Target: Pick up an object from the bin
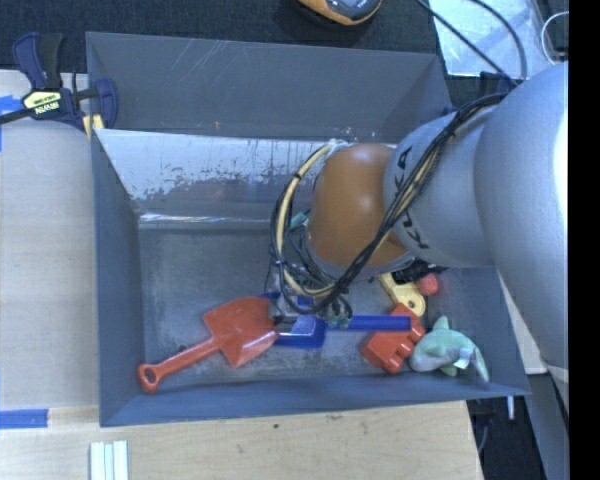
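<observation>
the tool (298,316) hangs low in the bin (120,298), under the arm's orange wrist cover (345,208) and its loops of cable (283,230). these hide most of it, so i cannot tell whether it is released or clenched, or whether it is grasping anything. directly below it lies a blue plastic piece (302,338), flat on the bin floor close to the middle of the near edge, with a thin blue bar running from it toward the right wall. i cannot tell whether the tool touches it. just beside the blue piece, on its left, lies a red toy shovel (238,333). its blade is next to the tool and its handle points at the near left corner. toward the near right corner a chunky red piece (388,349) lies at the end of the blue bar, touching a pale green soft toy (446,351). behind these, by the right wall, sits a yellow piece (401,294) with a small red knob.
</observation>
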`<state>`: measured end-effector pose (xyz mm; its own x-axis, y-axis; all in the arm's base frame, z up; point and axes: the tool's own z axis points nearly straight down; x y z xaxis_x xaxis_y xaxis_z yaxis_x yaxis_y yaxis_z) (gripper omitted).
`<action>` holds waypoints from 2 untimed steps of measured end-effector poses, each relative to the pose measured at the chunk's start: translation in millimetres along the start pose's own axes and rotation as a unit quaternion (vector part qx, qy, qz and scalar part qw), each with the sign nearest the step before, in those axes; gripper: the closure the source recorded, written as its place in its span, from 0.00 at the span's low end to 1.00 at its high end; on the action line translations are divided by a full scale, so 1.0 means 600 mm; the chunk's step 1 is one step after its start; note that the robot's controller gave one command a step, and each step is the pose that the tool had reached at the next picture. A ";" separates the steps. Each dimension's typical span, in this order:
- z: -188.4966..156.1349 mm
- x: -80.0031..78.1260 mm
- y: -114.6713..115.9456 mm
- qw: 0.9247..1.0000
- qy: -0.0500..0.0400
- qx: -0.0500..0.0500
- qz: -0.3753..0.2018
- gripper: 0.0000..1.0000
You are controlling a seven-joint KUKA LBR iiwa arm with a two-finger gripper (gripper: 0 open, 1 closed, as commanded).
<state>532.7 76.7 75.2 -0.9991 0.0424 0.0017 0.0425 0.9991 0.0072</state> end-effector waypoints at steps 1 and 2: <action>-0.032 0.003 0.000 1.000 0.003 0.001 0.000 1.00; -0.066 0.002 0.000 1.000 0.003 0.001 -0.001 1.00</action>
